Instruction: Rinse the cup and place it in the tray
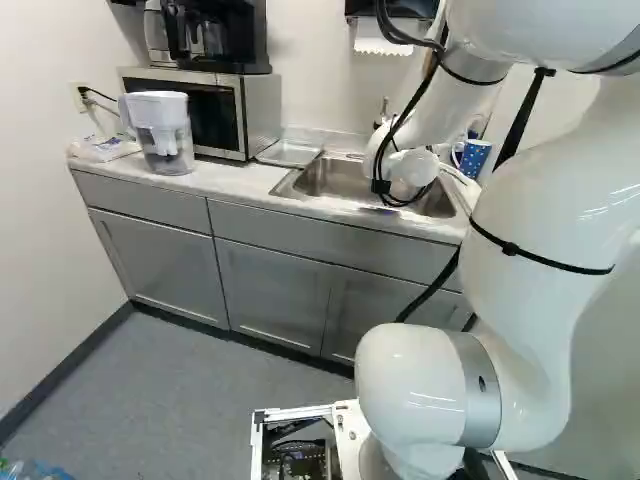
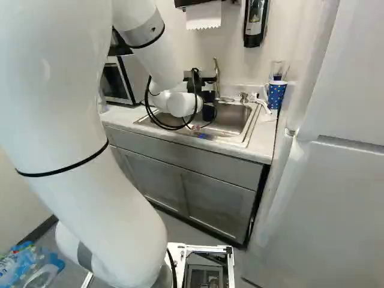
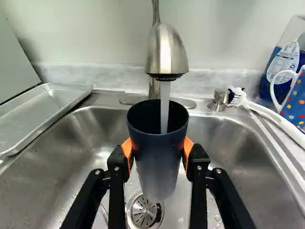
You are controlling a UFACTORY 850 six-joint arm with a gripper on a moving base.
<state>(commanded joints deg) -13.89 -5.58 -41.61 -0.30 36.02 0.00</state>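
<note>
The tray (image 3: 45, 112) lies beside the sink (image 3: 71, 148). The gripper (image 3: 158, 147) is clamped on the cup (image 3: 157, 164), held roughly upright above the drain (image 3: 144, 212). Let the stream (image 3: 165, 107) from the tap (image 3: 167, 52) swirl inside, then tip it fully over the basin, clear of the brush (image 3: 274, 114) and mug (image 3: 294, 105).

Cup (image 3: 155, 160) is showing dk navy, fading to lt grey twd base; tray (image 3: 45, 107), left, is looking silver. Far-right mug (image 3: 295, 109) is sporting multicol. dots on blue.
</note>
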